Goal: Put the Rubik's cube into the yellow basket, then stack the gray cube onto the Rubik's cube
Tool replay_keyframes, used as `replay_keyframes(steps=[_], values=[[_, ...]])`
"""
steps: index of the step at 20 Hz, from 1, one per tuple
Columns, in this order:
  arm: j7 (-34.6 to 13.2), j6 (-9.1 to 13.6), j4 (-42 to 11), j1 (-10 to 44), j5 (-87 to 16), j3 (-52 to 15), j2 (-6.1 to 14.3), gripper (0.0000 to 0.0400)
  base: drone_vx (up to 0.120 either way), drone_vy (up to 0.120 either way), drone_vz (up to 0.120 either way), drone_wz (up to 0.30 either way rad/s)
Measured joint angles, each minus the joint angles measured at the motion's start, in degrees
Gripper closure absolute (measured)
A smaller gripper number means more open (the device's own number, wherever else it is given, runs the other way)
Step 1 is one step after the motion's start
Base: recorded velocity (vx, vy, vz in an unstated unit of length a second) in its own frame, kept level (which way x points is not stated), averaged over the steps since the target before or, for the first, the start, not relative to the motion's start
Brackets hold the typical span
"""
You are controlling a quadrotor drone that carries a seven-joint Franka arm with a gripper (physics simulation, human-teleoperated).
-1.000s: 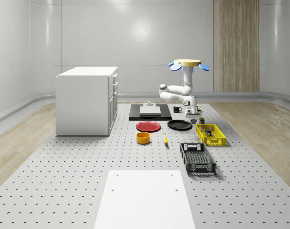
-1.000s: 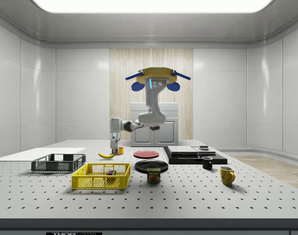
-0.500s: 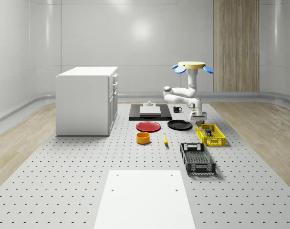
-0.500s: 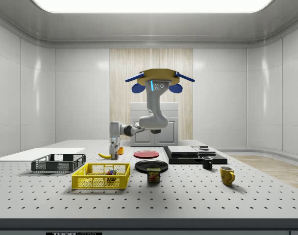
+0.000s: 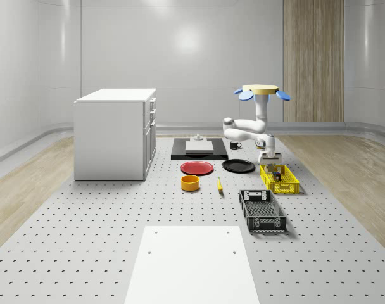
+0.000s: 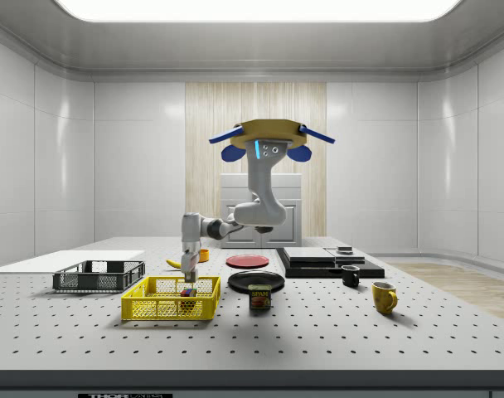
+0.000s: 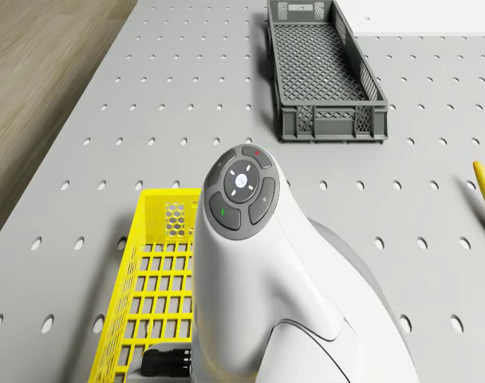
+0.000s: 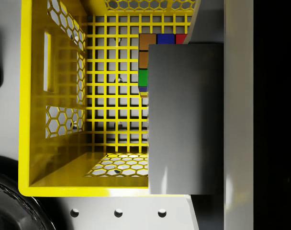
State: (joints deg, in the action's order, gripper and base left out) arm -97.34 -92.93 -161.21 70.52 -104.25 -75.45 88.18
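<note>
Here the fingers (image 6: 188, 286), clamped on the gray cube (image 8: 185, 117), hang over the Rubik's cube (image 8: 150, 48) in the yellow basket (image 8: 34, 96).

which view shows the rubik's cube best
The wrist view: the Rubik's cube lies in the yellow basket, its coloured tiles plain, partly covered by the gray cube. The side view and whole-scene view show a small speck.

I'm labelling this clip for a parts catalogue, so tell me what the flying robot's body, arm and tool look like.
The drone has a flat tan-yellow disc body with blue rotor blades at its sides and a cyan light strip underneath. The arm is glossy white with rounded, thick links and grey joints. One link carries a dark grey round button pad with small red and green marks. The tool is white and grey.
</note>
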Motion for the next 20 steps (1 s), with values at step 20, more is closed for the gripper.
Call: replay_keyframes(steps=[20], values=[[-0.1, -1.1, 0.5, 0.4, -1.5, 1.8, 0.4, 0.0107, 0.000, 0.046, -0.012, 0.000]])
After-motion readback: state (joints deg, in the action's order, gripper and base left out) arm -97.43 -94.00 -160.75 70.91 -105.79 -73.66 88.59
